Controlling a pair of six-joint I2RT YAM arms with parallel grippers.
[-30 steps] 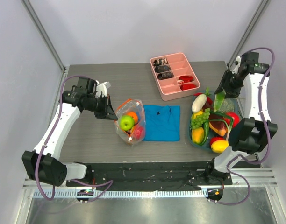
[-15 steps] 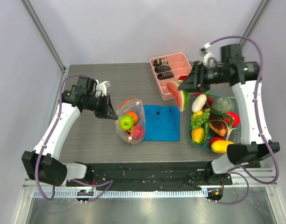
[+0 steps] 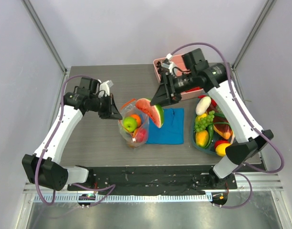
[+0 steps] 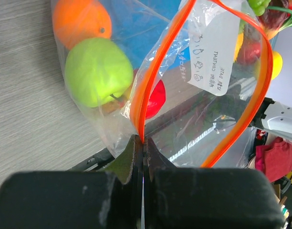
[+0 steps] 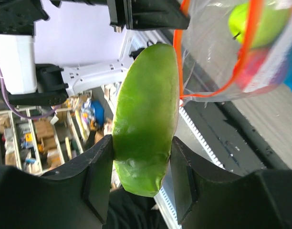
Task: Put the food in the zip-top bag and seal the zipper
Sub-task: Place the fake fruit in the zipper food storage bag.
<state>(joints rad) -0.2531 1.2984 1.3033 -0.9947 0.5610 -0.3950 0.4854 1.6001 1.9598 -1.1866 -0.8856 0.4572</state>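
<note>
Toward the near edge of the grey wood-grain table [image 3: 88, 143], left of centre, the clear crinkly zip-top bag [image 3: 133, 125] stands with its mouth up. A glossy green apple [image 3: 130, 125], an orange [image 3: 136, 117] and a red piece [image 3: 141, 136] are already inside. By the right edge a teal basket [image 3: 194, 136] holds more toy food [image 3: 203, 124]. A folded blue cloth [image 3: 169, 126] lies between them, touching the bag.

The left wrist view shows what the overhead one hides: the left gripper [image 4: 142, 143] is pinched fully closed on the bag's orange-red zipper strip [image 4: 158, 47], which loops wide open beyond. That arm reaches in from the left edge with its elbow bent. The right arm arches across from the right. The right gripper [image 5: 141, 160] clamps a watermelon slice [image 3: 153, 112] by its green rind, just above the bag's mouth. Only the overhead view shows the red flesh.

At the far edge sits a pink divided tray [image 3: 156, 64], partly hidden by that arm.
</note>
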